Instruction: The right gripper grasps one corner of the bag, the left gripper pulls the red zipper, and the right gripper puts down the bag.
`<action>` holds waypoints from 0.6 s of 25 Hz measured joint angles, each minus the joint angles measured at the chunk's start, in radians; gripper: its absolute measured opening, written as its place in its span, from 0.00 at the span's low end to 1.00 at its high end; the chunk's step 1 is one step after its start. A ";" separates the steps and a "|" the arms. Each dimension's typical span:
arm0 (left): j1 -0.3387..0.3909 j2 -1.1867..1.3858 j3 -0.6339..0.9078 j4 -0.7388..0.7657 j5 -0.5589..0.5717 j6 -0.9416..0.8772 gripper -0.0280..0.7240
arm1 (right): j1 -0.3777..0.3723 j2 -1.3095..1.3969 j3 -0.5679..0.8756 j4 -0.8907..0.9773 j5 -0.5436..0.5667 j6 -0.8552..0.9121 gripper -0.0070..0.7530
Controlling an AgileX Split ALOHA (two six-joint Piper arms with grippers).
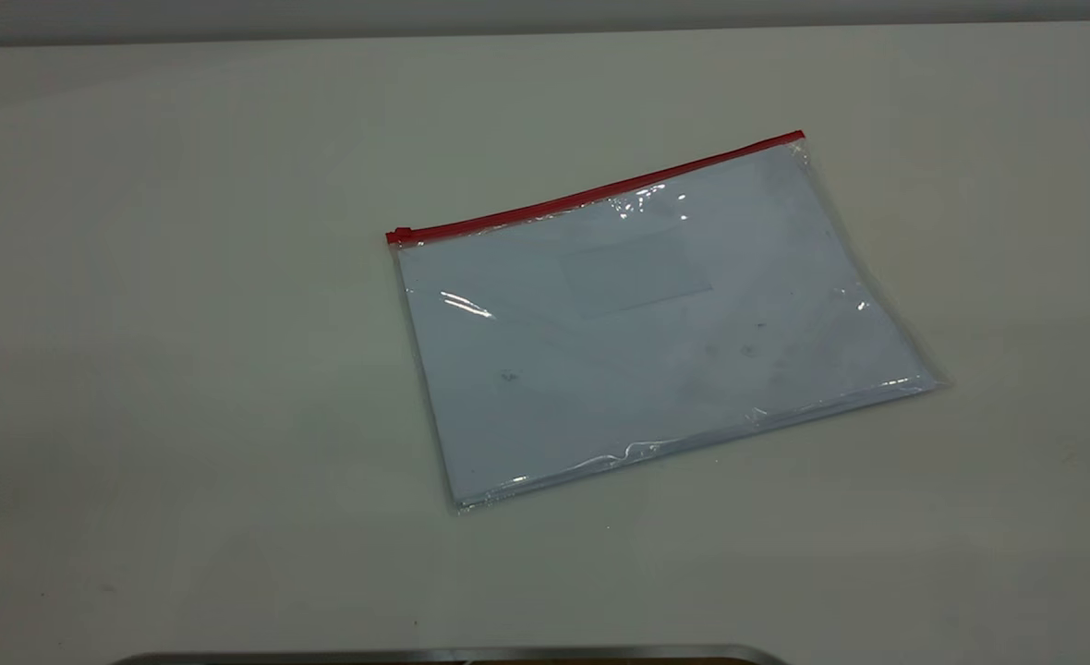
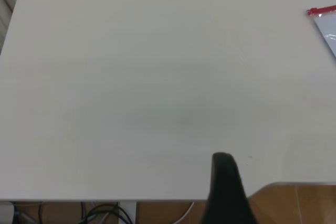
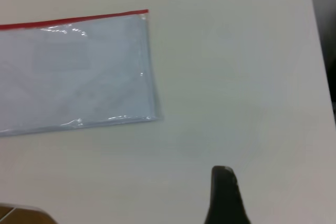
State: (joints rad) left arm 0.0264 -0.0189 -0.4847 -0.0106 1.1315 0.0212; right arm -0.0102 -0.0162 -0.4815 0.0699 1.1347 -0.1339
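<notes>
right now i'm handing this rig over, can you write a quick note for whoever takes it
Left gripper: held above bare table near the table's edge, off to the side of the bag, holding nothing; only one black finger shows.
Right gripper: above the table beside the bag's other short end, holding nothing.
Flat clear plastic pouch with white papers inside: lying flat on the white table, untouched.
Thin red zip strip runs along the far long edge; its small red slider tab sits at the end on the left arm's side.
Done: nothing yet.
Left: right gripper grasps a red-strip corner, left gripper pulls the slider, right gripper sets the bag down.
</notes>
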 joint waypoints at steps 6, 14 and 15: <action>0.000 0.000 0.000 0.000 0.000 0.000 0.82 | 0.000 0.000 0.000 -0.008 0.000 0.010 0.73; 0.000 0.000 0.000 0.000 0.000 0.001 0.82 | 0.000 0.000 0.000 -0.008 0.000 0.010 0.73; 0.000 0.000 0.000 0.000 0.000 0.001 0.82 | 0.000 0.000 0.000 -0.008 0.000 0.010 0.73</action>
State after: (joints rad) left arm 0.0264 -0.0189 -0.4847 -0.0106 1.1317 0.0221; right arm -0.0102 -0.0162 -0.4815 0.0620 1.1347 -0.1243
